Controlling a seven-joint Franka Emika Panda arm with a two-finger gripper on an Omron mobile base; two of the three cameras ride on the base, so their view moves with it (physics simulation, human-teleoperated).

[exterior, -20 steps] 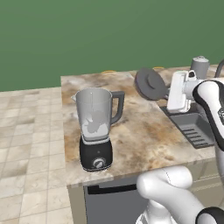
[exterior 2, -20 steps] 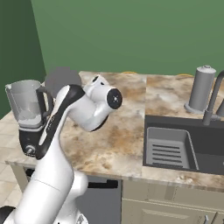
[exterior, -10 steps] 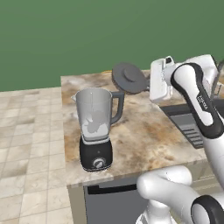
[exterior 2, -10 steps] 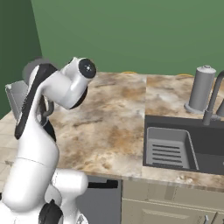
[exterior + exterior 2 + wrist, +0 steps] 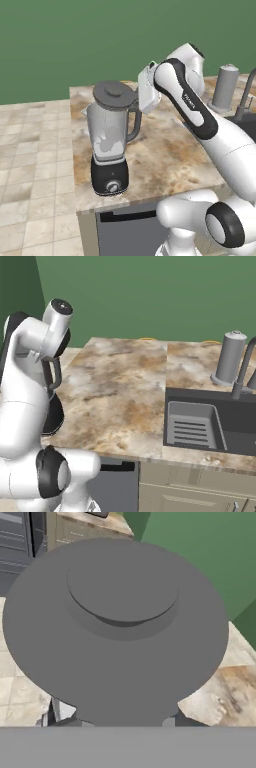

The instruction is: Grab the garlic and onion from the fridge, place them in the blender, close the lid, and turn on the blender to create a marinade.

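You are looking at the round, flat dark grey lid [image 5: 114, 93] sitting over the mouth of the clear glass blender jar [image 5: 111, 131], slightly tilted. Your gripper [image 5: 134, 98] is clenching the lid's rim from the handle side. The blender is standing on its squat black base near the marbled tabletop [image 5: 167, 150] edge, well apart from the tall steel cylinder [image 5: 223, 88].

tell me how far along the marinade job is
Pale food sits inside the blender jar, so loading looks done. In hand: the hand holds the lid by its edge, on or just over the jar mouth. Left: releasing it and turning the knob.
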